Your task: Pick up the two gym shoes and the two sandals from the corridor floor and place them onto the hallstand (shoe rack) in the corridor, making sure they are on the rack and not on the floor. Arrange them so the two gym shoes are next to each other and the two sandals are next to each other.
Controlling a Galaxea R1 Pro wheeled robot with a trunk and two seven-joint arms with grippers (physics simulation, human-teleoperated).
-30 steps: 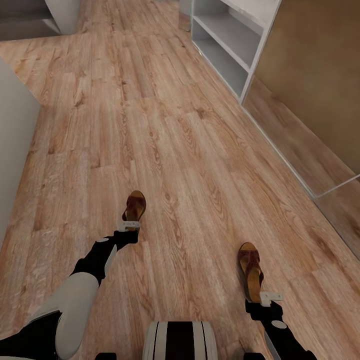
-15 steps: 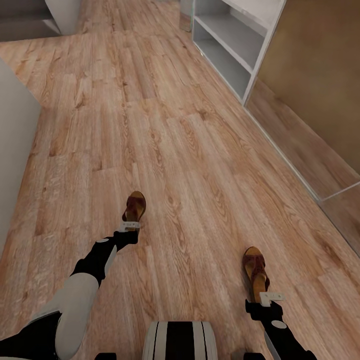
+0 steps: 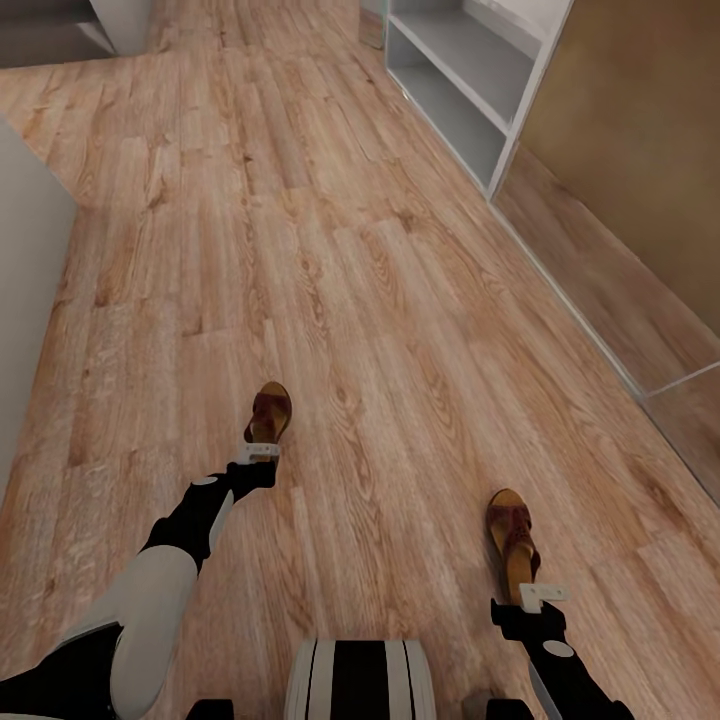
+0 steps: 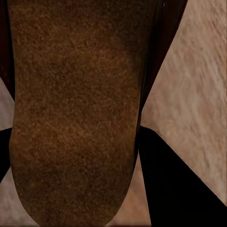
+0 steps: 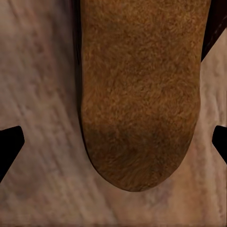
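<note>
Head view: I have a sandal on the left arm only. Left gripper (image 3: pixel 262 451) is closed on the heel end of the left sandal (image 3: pixel 270 411), toe pointing away from me. Right gripper (image 3: pixel 541 597) is open around the heel end of the right sandal (image 3: pixel 510 543), not yet holding it. Whether the soles touch the corridor floor (image 3: pixel 330 260), I cannot tell.

Left wrist view: the sandal footbed (image 4: pixel 75 109) sits tight between the dark fingers (image 4: pixel 175 184).

Right wrist view: the footbed (image 5: pixel 142 94) lies between fingertips (image 5: pixel 9 146) set wider than the heel; it is not gripped yet.

Hallstand (image 3: pixel 455 85) stands far right, against the wall, well apart from both sandals. A pale grey panel (image 3: pixel 30 300) runs along the left.
</note>
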